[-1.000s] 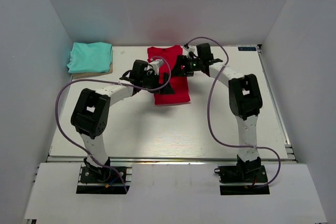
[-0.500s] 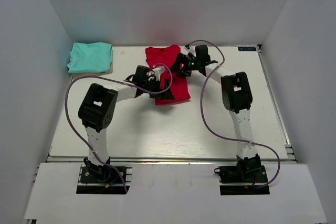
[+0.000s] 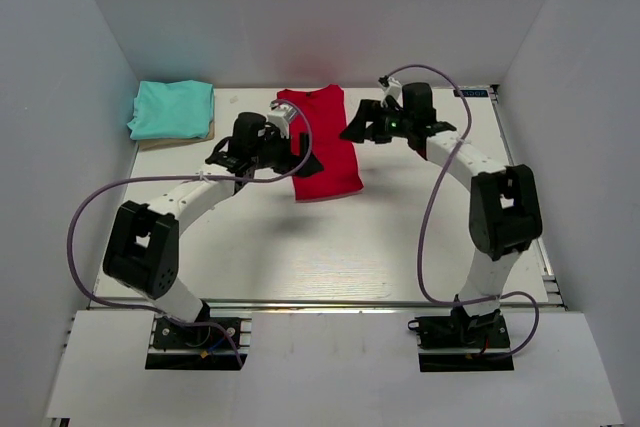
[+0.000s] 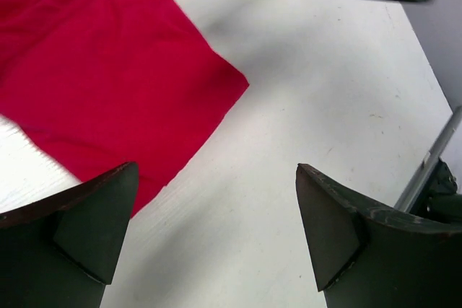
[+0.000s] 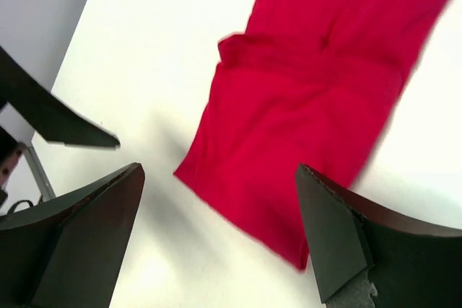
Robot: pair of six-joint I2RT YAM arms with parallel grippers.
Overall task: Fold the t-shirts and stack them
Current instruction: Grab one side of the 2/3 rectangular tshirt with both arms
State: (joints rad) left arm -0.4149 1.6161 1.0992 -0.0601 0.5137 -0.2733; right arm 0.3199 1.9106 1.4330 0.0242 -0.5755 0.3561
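Observation:
The red t-shirt lies flat as a long narrow strip at the back middle of the table, its collar toward the back wall. My left gripper hovers open at its left edge, and the left wrist view shows bare table and a corner of the red cloth between the fingers, with the rest of the cloth off to the upper left. My right gripper hovers open just right of the shirt, above its edge, holding nothing. The teal t-shirt sits neatly folded in the back left corner.
A tan pad peeks out under the teal shirt. White walls close in the table on the left, back and right. Purple cables loop from both arms. The right wrist view catches a left fingertip.
Both grippers have pulled back off the red shirt, the left arm swinging left and the right arm swinging right. The shirt now lies flat and uncovered.

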